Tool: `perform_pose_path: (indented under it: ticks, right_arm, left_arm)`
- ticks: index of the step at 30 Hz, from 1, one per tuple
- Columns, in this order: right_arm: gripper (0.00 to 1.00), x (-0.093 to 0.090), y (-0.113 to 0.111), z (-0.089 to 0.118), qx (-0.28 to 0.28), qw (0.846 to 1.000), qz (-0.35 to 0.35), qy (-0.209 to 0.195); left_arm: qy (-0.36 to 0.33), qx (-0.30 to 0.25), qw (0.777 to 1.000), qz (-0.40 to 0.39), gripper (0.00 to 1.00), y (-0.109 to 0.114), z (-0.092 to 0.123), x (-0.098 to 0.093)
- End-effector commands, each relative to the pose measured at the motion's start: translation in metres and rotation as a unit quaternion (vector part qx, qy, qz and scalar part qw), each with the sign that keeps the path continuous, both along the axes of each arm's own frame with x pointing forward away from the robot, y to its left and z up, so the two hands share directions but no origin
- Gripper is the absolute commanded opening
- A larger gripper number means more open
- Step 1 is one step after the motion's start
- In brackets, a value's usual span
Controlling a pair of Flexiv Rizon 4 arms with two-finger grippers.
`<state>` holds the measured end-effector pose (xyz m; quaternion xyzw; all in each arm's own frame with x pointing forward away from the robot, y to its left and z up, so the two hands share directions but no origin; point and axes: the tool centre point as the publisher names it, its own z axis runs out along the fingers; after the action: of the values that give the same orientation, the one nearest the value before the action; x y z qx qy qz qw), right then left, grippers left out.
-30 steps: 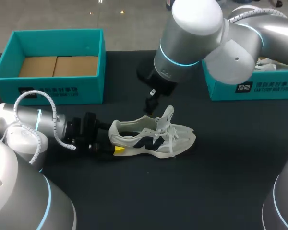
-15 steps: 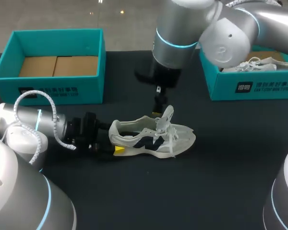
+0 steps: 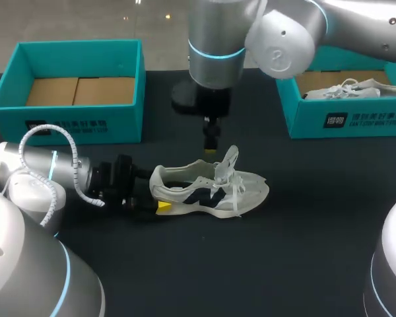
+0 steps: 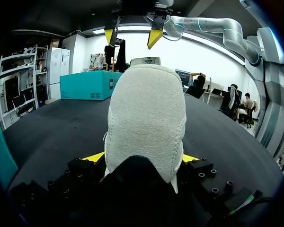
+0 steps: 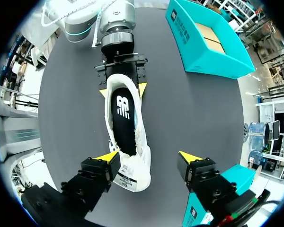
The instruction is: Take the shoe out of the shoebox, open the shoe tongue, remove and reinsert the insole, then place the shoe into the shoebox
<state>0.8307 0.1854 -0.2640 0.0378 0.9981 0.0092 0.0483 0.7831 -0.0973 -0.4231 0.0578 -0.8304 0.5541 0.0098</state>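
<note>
One pale mesh shoe point(image 3: 211, 188) lies mid-table, rounded fuzzy heel pinched by the left gripper point(image 3: 160, 206); the right gripper point(image 3: 211, 144) hangs above, wide.

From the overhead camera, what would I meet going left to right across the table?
An empty teal shoebox → white shoe → second teal shoebox with another shoe inside.
</note>
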Motion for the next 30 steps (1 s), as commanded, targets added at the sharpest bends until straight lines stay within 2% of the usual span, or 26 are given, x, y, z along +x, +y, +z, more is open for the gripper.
perform_pose_path:
  ticks: [1,15,24,30]
  right_arm:
    - [0.0,0.007,0.019,-0.003,-0.051,0.999,0.002,0.016]
    - [0.0,0.007,0.019,-0.003,-0.051,0.999,0.002,0.016]
    - [0.0,-0.008,0.033,-0.023,-0.056,0.998,0.027,0.027]
    - [0.0,-0.015,0.041,-0.044,-0.064,0.997,0.039,0.03]
  left_arm:
    - [0.0,0.001,1.0,0.0,0.0,-0.001,0.0,0.0]
    - [0.0,0.001,1.0,0.0,0.0,-0.001,0.0,0.0]
    - [0.0,0.001,1.0,0.0,0.0,-0.001,0.0,0.0]
    - [0.0,0.001,1.0,0.0,0.0,-0.001,0.0,0.0]
